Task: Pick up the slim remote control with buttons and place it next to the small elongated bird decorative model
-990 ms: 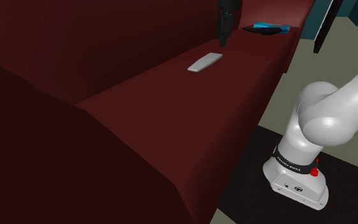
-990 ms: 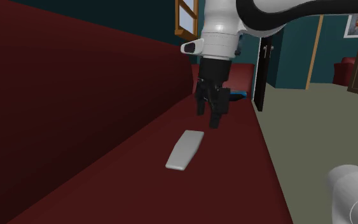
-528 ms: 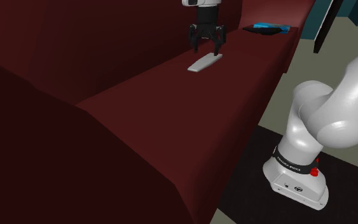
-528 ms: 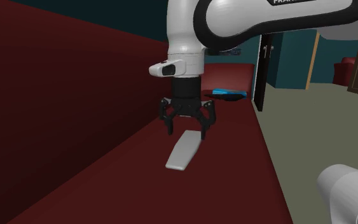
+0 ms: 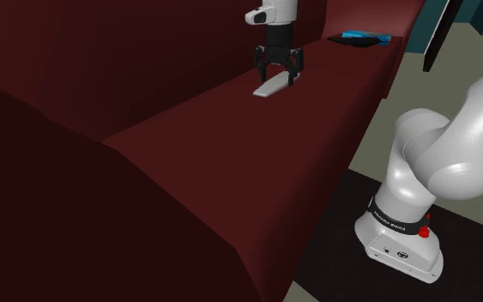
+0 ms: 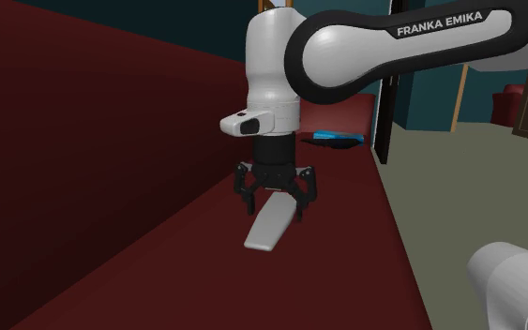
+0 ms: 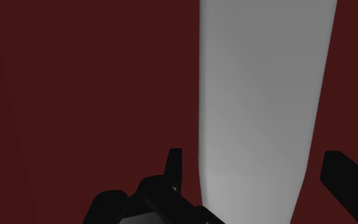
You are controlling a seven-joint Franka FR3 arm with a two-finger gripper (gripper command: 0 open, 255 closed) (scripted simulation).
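The slim remote shows as a plain pale grey, buttonless slab point(image 6: 267, 228) point(image 7: 260, 95) point(image 5: 267, 89). It lies flat on the dark red sofa seat point(image 6: 346, 253), close to the backrest that rises on the second exterior view's left. The black fingers point(image 6: 248, 199) point(image 7: 174, 164) stand wide apart, one on each side of its far end, lowered around it without clasping it. A flat blue and dark thing point(image 5: 364, 38) point(image 6: 339, 137) lies well apart at the seat's far end.
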